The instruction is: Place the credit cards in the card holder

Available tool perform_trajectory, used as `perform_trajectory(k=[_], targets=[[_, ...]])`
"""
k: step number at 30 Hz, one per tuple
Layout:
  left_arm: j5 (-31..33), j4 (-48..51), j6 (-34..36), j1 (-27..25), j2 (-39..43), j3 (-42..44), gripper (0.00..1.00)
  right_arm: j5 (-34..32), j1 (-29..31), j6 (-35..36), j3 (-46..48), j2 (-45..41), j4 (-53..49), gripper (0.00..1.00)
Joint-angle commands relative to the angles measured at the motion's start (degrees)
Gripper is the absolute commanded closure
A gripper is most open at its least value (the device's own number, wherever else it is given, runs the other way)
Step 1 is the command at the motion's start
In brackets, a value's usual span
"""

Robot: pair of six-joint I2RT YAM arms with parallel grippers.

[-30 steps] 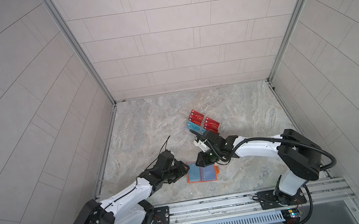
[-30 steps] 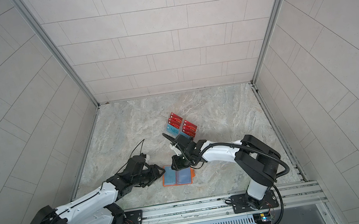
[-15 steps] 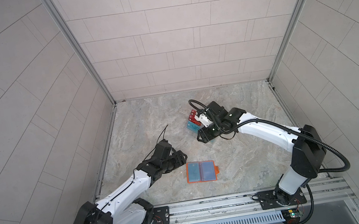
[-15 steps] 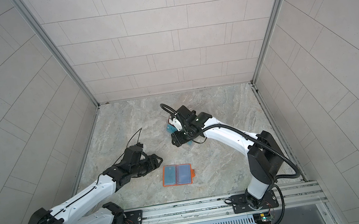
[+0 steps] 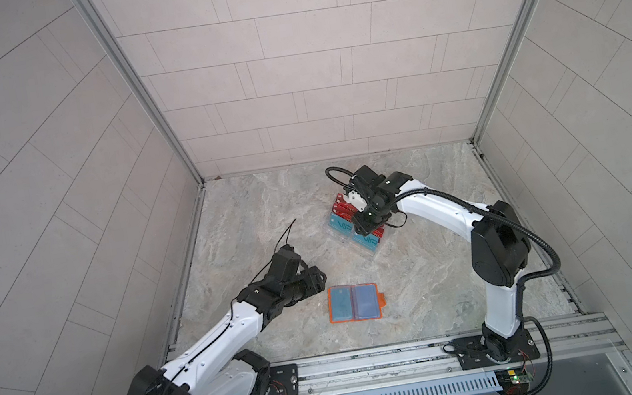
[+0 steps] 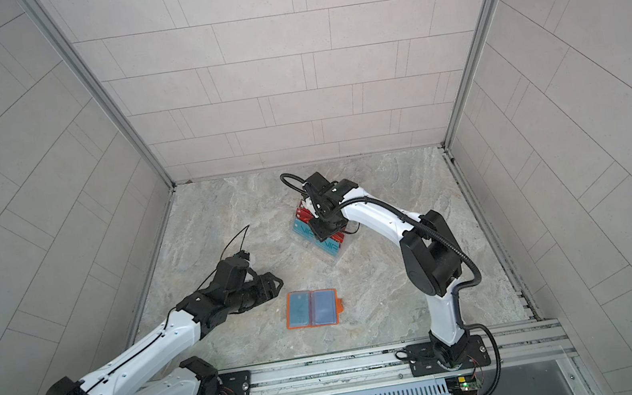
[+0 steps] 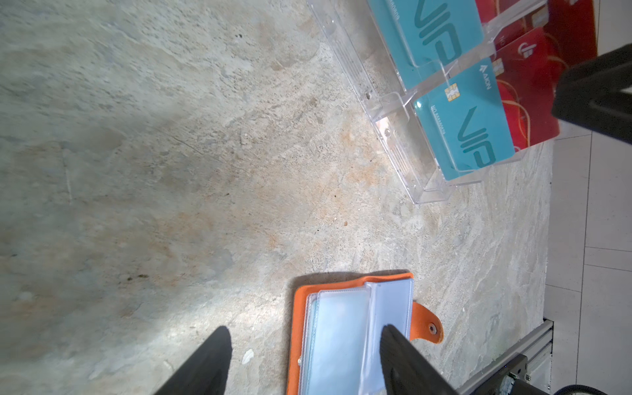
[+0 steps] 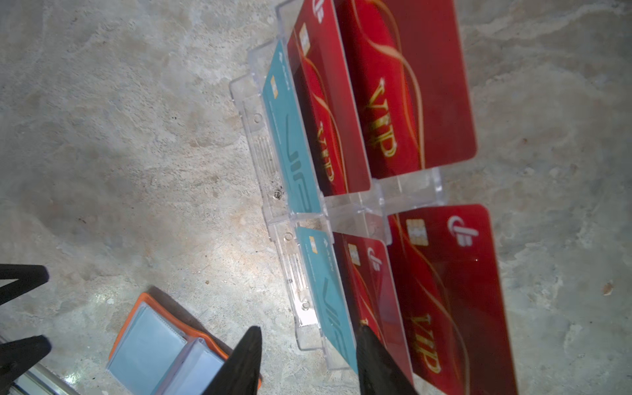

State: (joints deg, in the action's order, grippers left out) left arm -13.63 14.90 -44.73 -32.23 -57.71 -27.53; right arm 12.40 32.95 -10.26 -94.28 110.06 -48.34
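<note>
My right gripper [image 8: 309, 330] hangs spread apart over the cards [image 8: 410, 102] in the clear rack [image 8: 352, 212], so I square its jaws across one teal card [image 8: 328, 307] at its top edge before pinching, while my left gripper [image 5: 317, 281], also apart and empty, hovers beside the open wallet [image 5: 354, 302].

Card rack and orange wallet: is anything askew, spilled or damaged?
Nothing stands out. The teal cards and red cards stand in orderly tiers in the clear rack, and none has spilled out. The orange wallet lies open with its sleeves up, one sleeve slightly lifted.
</note>
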Motion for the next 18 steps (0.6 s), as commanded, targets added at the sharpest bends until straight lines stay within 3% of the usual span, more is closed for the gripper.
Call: perform_trajectory(k=[1,18], targets=[[1.57,2.33,-0.37,0.41,1.95,1.63,0.27,-1.63,-0.18,2.50,-2.31,2.30,-2.31,0.53],[1.18,2.95,-1.15,0.37,-0.07,0.99,0.28,-1.50,-0.17,3.07,-1.54,5.44,-1.78,0.61]])
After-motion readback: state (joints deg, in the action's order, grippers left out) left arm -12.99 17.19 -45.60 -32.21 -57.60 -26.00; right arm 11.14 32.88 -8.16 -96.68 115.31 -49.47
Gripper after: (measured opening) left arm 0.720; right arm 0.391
